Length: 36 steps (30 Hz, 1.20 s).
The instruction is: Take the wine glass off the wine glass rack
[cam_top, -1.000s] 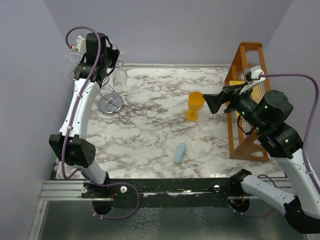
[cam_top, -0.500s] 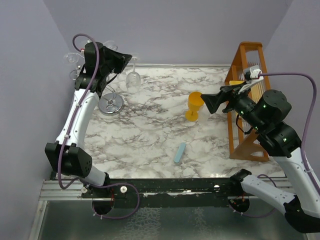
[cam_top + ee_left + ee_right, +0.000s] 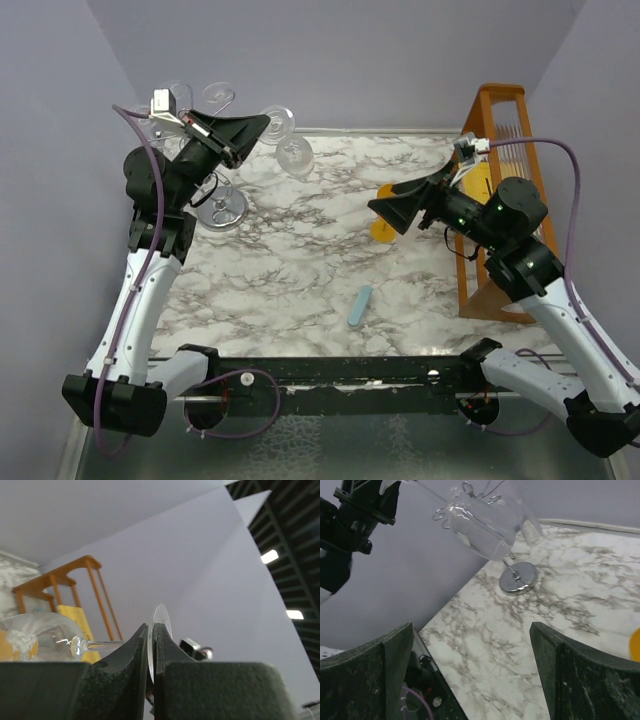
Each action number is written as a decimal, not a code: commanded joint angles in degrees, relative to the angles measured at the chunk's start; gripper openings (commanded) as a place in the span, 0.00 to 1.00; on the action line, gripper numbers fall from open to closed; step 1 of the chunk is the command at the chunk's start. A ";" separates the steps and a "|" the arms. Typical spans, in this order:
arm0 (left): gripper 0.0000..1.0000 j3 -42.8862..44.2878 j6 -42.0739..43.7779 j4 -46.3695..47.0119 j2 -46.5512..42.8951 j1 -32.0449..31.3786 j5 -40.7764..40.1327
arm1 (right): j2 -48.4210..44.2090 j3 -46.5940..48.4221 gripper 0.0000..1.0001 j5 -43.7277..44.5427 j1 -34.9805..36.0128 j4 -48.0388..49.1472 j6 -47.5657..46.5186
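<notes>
We see the left tool [image 3: 263, 123] pinching the foot of the wine glass [image 3: 294, 156], held tilted in the air just right of the wine glass rack [image 3: 221, 208] on the tabletop [image 3: 300, 262], while the right tool [image 3: 387, 212] is spread wide.

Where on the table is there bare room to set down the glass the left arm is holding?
The widest bare marble lies mid-table, between the wine glass rack's base and the yellow cup, and down the near left, short of the blue bar. It is crowded on the right: cup, open right gripper and wooden rack sit close together.
</notes>
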 commanded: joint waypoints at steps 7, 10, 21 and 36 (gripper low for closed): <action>0.00 -9.44 -25.31 38.78 -7.28 -0.32 8.75 | 4.61 -7.47 1.00 -19.34 -0.03 31.06 21.45; 0.00 -12.76 -31.44 47.34 -8.14 -0.37 8.34 | 5.48 -9.89 1.00 -21.88 -0.03 39.17 26.13; 0.00 -19.98 -41.27 61.18 -10.87 -0.32 5.93 | 10.12 -12.24 0.95 -25.33 0.06 54.96 36.88; 0.00 -21.50 -43.31 62.53 -11.14 -0.40 5.59 | 17.40 -10.96 0.77 -27.91 1.20 72.94 46.85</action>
